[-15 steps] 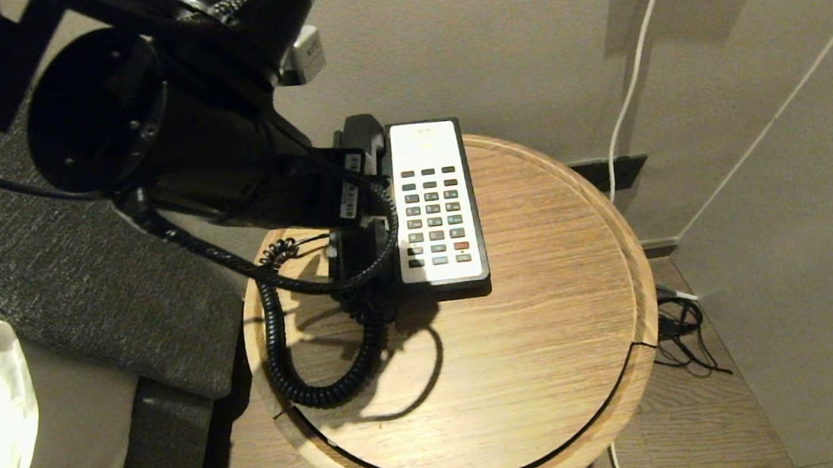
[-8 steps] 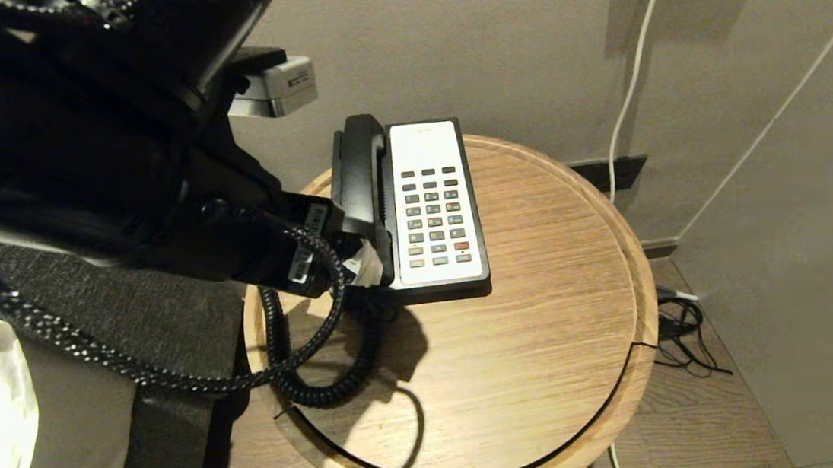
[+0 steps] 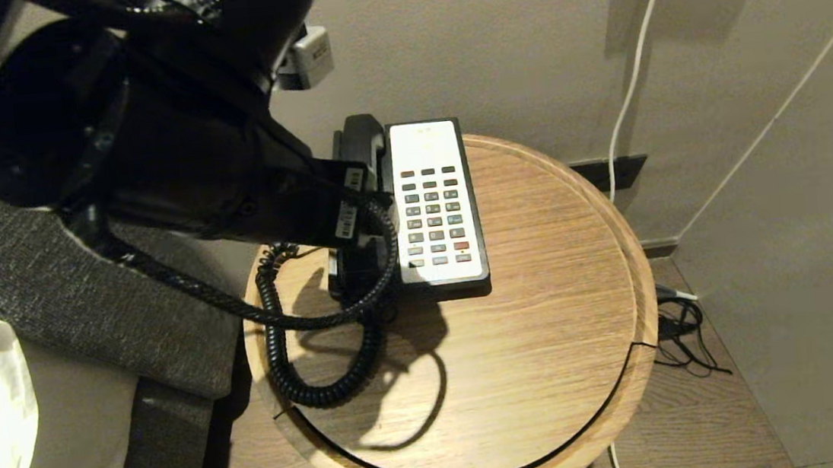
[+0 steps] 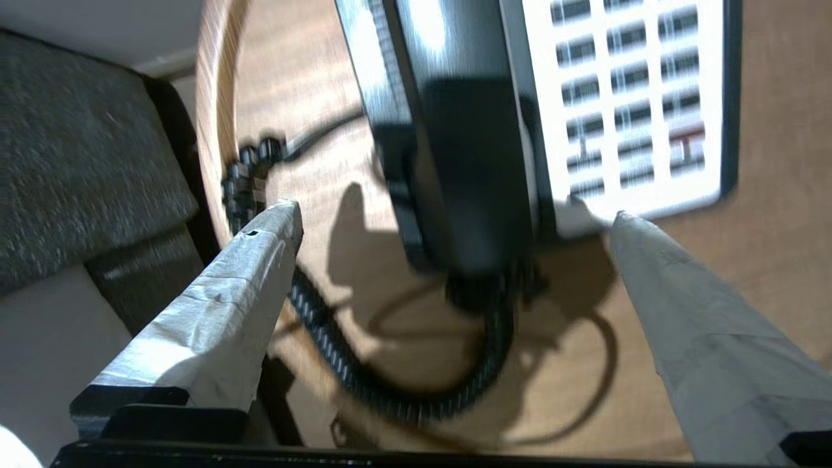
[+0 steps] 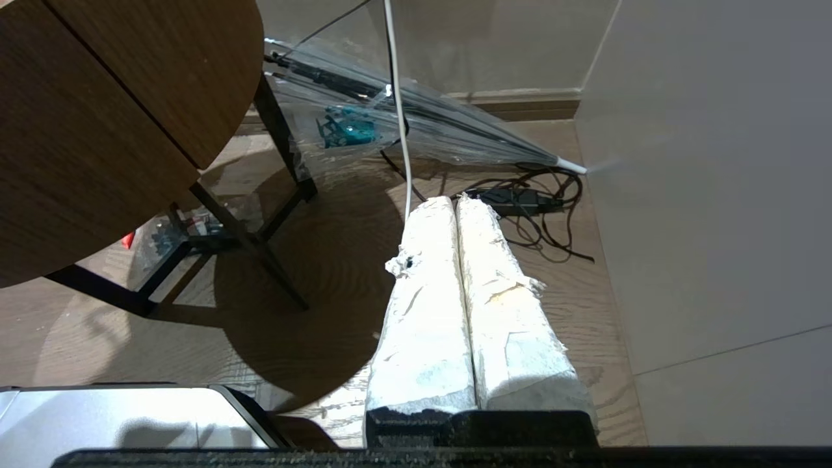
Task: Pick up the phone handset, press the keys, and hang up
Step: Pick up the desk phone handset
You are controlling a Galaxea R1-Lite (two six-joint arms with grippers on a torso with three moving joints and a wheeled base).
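The long black plastic phone handset (image 3: 364, 141) lies in the cradle of the black-and-white phone base (image 3: 442, 281), left of the grid of dark grey keys (image 3: 433, 215), slightly left of centre in the head view, on a round wooden table (image 3: 549, 343). The left gripper (image 4: 455, 218) hangs above the handset's lower end, jaws spread wide, holding nothing; one taped finger (image 4: 214, 305) stands over the black coiled cord (image 3: 301, 383), the other near the faceplate's lower corner. The right gripper (image 5: 457, 208), at the centre of its wrist view, points at the floor beside the table, fingers pressed together and empty.
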